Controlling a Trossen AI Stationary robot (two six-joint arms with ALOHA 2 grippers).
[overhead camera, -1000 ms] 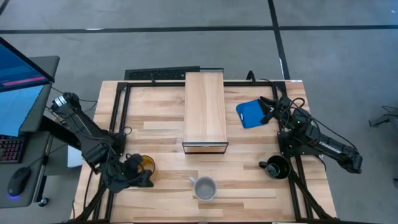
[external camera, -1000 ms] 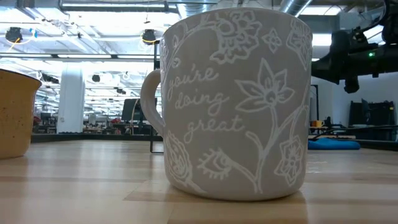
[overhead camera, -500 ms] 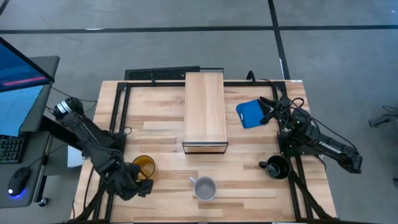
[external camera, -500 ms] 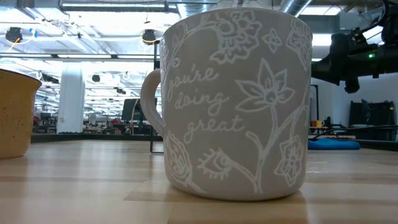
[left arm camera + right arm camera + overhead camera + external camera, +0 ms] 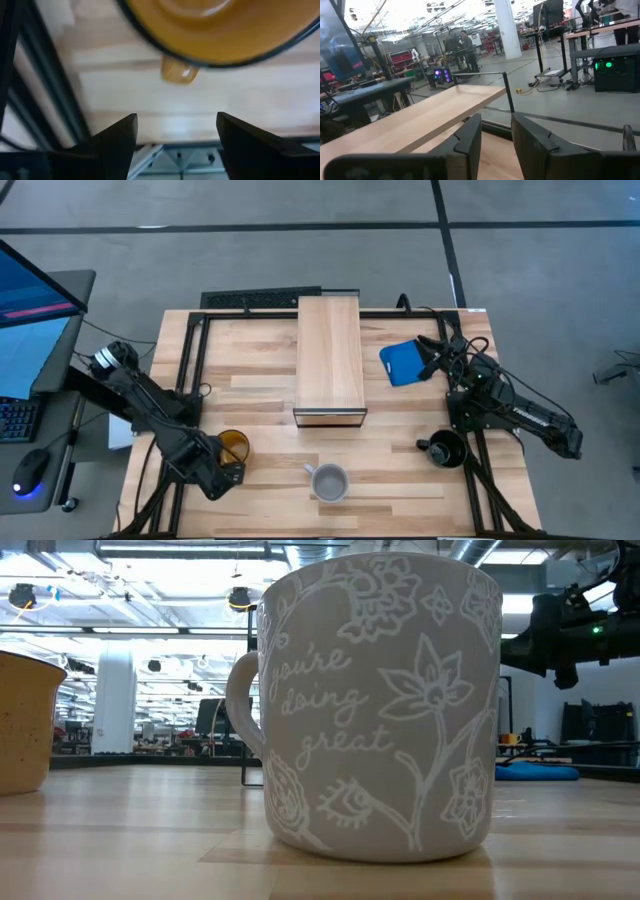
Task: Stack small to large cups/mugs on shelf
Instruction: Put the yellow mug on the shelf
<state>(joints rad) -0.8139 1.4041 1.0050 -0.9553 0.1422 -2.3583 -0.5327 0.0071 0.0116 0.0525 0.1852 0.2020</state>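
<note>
Overhead view: the shelf, a long light-wood box with a dark front edge, lies at the centre of the slatted wooden table, running from the upper edge toward mid-frame, its plank top bare. Three mugs stand on the table in the lower half of the frame: a yellow-orange mug at lower left, a light grey mug at lower centre, and a black mug at lower right, each well apart from the shelf. A flat blue object lies right of the shelf. The left gripper sits at lower left, just beside the yellow-orange mug; in the left wrist view its fingers stand wide apart with nothing between them. The right gripper rests at the right edge by the blue object; its fingers show a narrow gap and hold nothing. Low view: the grey mug fills the frame, lettered "you're doing great"
</note>
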